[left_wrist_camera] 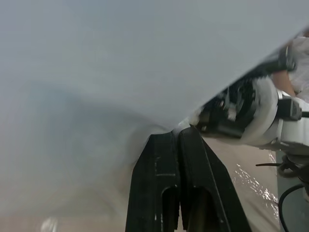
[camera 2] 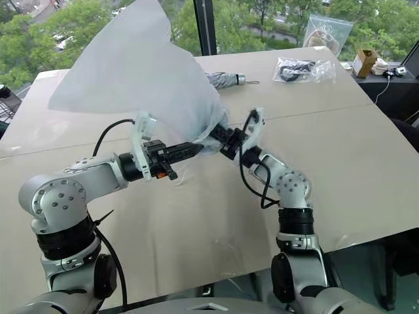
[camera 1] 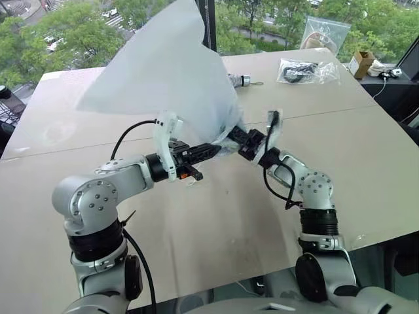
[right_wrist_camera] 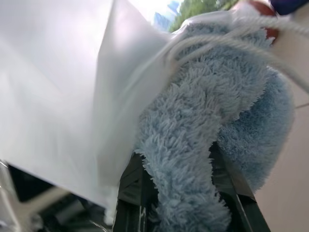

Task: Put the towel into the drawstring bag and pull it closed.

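The drawstring bag [camera 1: 163,72], thin white fabric, stands raised above the table like a tent, its mouth down by both grippers. My left gripper [camera 1: 219,147] is shut on the bag's lower edge; in the left wrist view its black fingers [left_wrist_camera: 164,159] are pressed together under the white cloth [left_wrist_camera: 120,63]. My right gripper [camera 1: 236,136] faces it from the right at the bag's mouth. In the right wrist view it is shut on the light-blue towel [right_wrist_camera: 203,145], which sits against the bag's open edge [right_wrist_camera: 58,96] with white cords [right_wrist_camera: 217,43] lying across it.
The tan table [camera 1: 216,216] has a seam running across its middle. At the back lie a folded umbrella [camera 1: 239,80], two clear plastic zip bags [camera 1: 308,70] [camera 1: 324,33] and a small cardboard box [camera 1: 361,63]. A window is behind the table.
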Controlling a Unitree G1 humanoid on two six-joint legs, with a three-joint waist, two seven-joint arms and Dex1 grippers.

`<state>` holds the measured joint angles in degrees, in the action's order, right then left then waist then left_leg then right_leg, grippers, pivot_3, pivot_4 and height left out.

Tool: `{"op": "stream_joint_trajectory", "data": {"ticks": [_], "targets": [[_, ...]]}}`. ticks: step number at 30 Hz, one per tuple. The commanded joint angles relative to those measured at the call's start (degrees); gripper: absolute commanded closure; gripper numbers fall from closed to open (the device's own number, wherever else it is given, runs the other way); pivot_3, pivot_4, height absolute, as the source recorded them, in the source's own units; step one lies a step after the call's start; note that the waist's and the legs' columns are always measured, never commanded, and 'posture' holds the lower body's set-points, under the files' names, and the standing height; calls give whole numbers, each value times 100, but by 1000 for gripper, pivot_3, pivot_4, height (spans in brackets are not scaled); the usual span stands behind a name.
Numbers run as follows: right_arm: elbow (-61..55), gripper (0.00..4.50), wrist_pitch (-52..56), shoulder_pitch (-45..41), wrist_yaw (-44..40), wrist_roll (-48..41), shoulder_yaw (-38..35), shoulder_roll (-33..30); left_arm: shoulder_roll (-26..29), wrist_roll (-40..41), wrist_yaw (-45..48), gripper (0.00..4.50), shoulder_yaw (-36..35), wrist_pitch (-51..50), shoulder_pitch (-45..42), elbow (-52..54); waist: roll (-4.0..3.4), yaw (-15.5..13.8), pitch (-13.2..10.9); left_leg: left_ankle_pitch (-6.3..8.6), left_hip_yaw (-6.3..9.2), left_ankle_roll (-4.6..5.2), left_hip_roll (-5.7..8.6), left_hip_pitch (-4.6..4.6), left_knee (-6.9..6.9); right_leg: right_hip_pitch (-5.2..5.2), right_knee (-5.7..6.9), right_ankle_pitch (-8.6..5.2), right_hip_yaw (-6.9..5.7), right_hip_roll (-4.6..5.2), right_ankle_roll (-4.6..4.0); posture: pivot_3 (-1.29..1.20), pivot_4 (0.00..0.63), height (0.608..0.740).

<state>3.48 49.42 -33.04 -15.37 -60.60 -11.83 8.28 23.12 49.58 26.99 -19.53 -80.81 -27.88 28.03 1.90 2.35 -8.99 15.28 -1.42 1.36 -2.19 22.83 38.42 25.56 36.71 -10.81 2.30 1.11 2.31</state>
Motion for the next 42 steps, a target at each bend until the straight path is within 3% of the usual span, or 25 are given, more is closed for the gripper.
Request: {"op": "stream_joint_trajectory", "data": {"ticks": [1, 5, 14, 18, 23, 29, 36, 42], "targets": [[-64, 4476, -462, -653, 478, -1392, -438, 1183, 90, 95, -70, 4500, 84, 70, 83, -2, -1, 12, 0, 0, 2, 0, -1, 0, 0, 0, 0, 0, -2, -2, 0, 0, 150, 740], [-172, 4476, -649, -536, 689, -1518, -79, 898, 69, -38, -196, 4500, 110, 447, -28, -124, -3, 18, -2, 0, 5, 0, -3, -2, -2, 1, 2, -1, -2, -8, -1, 0, 150, 740], [-637, 4476, -1410, -90, -82, 1221, 2021, -179, -63, 121, -421, 4500, 94, 716, -641, -552, -3, 4, -2, 0, 3, 0, -2, 1, -2, 1, -2, -1, -1, -6, 1, 0, 150, 740], [-555, 4476, -1494, 139, -193, 1853, 2137, -434, -113, 150, -474, 4500, -56, 1002, -959, -681, -2, -15, -1, -1, 2, -1, 2, 5, 0, 0, -6, -1, -2, 1, 1, 0, 150, 740], [-622, 4476, -1335, 151, -74, 1988, 1860, -498, 127, -215, -328, 4500, 146, 1486, -958, -757, -2, 11, -2, -1, 2, -2, 0, 3, -2, 3, -3, -1, 1, -3, 0, 0, 150, 740], [-594, 4476, -1443, 64, -536, 2680, 2129, -1064, 79, 159, -77, 4500, 182, 1709, -960, -622, -2, 2, -2, -1, -1, -2, -1, 3, -4, 3, -5, -1, 2, -3, -1, 0, 150, 740], [-1320, 4476, -2187, 240, -2469, 3154, 2907, -2060, 334, 184, -85, 4500, 347, 1783, -1009, -760, -1, 15, -3, -1, -2, -2, 4, 6, -2, 0, -15, -1, 3, -1, 2, 0, 150, 740], [-1790, 4476, -2165, 200, -3412, 3191, 3127, -2647, 794, -106, 264, 4500, 621, 2054, -753, -944, -2, -1, -4, -1, 8, -2, -3, 2, -5, 3, -8, -2, -3, -11, 1, 0, 150, 740]]}}
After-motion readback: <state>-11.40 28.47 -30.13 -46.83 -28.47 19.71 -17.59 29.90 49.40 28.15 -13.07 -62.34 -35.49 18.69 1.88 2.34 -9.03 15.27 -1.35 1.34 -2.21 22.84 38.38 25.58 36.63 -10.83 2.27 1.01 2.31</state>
